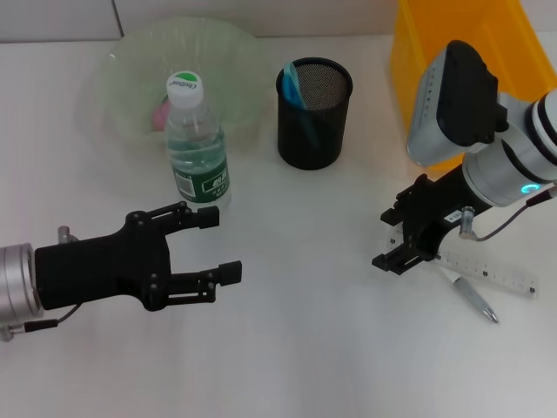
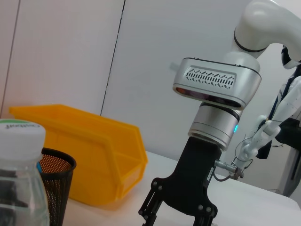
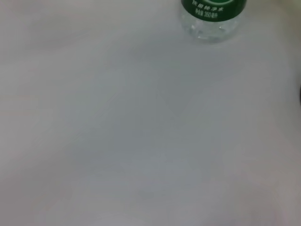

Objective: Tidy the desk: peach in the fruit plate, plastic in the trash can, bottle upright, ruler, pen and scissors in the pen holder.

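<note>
The clear bottle (image 1: 196,144) with a green label stands upright in front of the green fruit plate (image 1: 222,52). A pink fruit (image 1: 161,113) lies in the plate, mostly hidden by the bottle. The black mesh pen holder (image 1: 313,117) holds a blue item (image 1: 292,85). The clear ruler (image 1: 492,274) and silver pen (image 1: 474,298) lie at the right. My left gripper (image 1: 219,244) is open and empty, in front of the bottle. My right gripper (image 1: 389,237) is open and empty, over the ruler's left end. Scissors and plastic do not show clearly.
A yellow bin (image 1: 461,43) stands at the back right, behind my right arm. The left wrist view shows the bottle cap (image 2: 19,134), pen holder (image 2: 56,179), bin (image 2: 94,141) and right arm (image 2: 211,84). The right wrist view shows the bottle's base (image 3: 214,19).
</note>
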Controlling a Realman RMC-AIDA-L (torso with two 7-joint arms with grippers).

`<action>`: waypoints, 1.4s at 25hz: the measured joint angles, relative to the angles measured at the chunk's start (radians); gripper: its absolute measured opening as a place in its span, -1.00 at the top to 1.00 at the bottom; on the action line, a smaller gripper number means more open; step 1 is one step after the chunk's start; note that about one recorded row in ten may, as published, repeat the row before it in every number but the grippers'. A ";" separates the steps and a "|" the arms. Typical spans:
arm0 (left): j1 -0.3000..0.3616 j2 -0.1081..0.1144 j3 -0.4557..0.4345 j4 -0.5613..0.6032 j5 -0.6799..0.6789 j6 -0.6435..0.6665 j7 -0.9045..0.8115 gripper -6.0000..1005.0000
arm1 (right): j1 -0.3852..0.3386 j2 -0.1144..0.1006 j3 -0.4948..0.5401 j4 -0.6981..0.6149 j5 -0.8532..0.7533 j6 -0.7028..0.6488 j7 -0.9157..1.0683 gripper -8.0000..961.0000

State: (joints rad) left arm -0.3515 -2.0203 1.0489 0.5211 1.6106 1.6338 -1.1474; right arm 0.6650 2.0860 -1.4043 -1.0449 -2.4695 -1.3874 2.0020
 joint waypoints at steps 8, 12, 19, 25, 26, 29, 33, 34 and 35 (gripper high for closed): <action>0.004 0.000 0.001 -0.001 0.000 -0.002 0.002 -0.71 | 0.008 0.000 0.000 0.031 0.011 0.020 -0.008 -0.23; 0.005 0.000 0.003 -0.001 0.000 -0.003 0.001 -0.71 | 0.008 0.000 0.001 0.032 0.012 0.031 -0.007 -0.18; 0.005 0.000 0.009 -0.001 0.000 -0.005 -0.001 -0.71 | 0.002 -0.002 0.010 0.034 0.012 0.033 -0.004 0.09; 0.005 -0.001 0.013 -0.001 0.000 -0.007 -0.001 -0.71 | -0.006 -0.002 0.012 0.028 0.015 0.035 -0.006 0.14; 0.005 -0.001 0.013 -0.001 0.000 -0.007 -0.001 -0.71 | -0.006 -0.002 0.012 0.028 0.015 0.035 -0.006 0.15; 0.006 -0.001 0.013 -0.001 0.000 -0.007 -0.002 -0.71 | -0.011 -0.002 0.012 0.024 0.022 0.035 -0.006 0.19; 0.008 -0.002 0.013 -0.001 0.000 -0.007 -0.002 -0.71 | -0.024 -0.002 0.013 0.001 0.026 0.036 -0.006 0.22; 0.008 -0.002 0.013 -0.001 0.000 -0.007 -0.002 -0.71 | -0.028 -0.001 0.013 -0.005 0.031 0.036 -0.007 0.23; 0.008 -0.002 0.013 -0.001 0.000 -0.007 -0.002 -0.71 | -0.038 -0.002 0.013 -0.020 0.044 0.036 -0.008 0.23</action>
State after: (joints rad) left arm -0.3432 -2.0219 1.0615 0.5199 1.6106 1.6271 -1.1489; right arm 0.6268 2.0837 -1.3913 -1.0652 -2.4257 -1.3513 1.9940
